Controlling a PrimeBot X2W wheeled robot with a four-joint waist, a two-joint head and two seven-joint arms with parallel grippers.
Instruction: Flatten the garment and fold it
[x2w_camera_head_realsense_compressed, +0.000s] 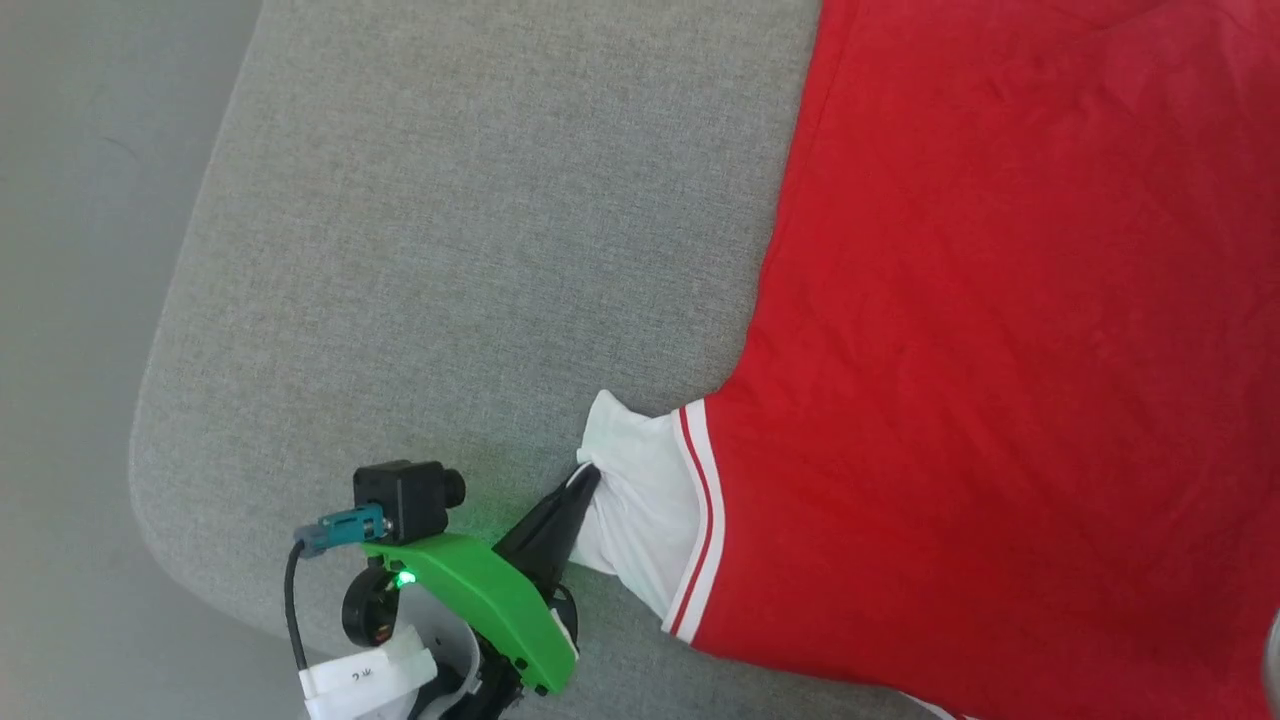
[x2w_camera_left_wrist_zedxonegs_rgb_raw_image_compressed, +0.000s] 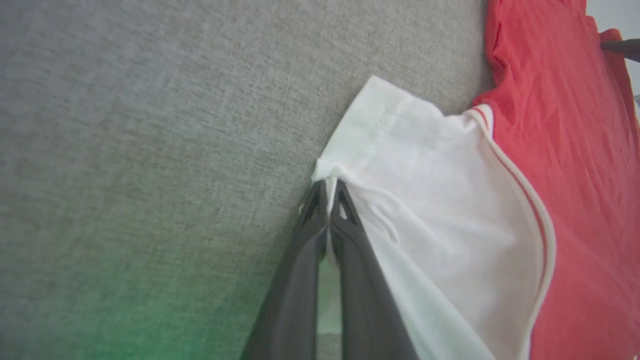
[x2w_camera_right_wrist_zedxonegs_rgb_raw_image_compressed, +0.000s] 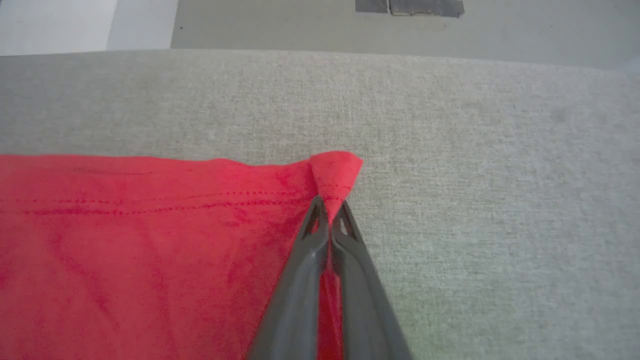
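Garment (x2w_camera_head_realsense_compressed: 1000, 350) lies spread on the grey fabric-covered surface (x2w_camera_head_realsense_compressed: 450, 250), red body mostly flat, one white sleeve (x2w_camera_head_realsense_compressed: 650, 500) sticking out over bare grey.

Left gripper (x2w_camera_head_realsense_compressed: 585, 478): fingers pressed together, pinching the sleeve's cuff edge. The cloth bunches at the tips, and the rest of the sleeve fans away beside them.

Right gripper (x2w_camera_right_wrist_zedxonegs_rgb_raw_image_compressed: 330, 207): fingers closed tight on a red hem corner (x2w_camera_right_wrist_zedxonegs_rgb_raw_image_compressed: 336, 170), which pokes up just past the tips. The stitched hem runs off to one side.
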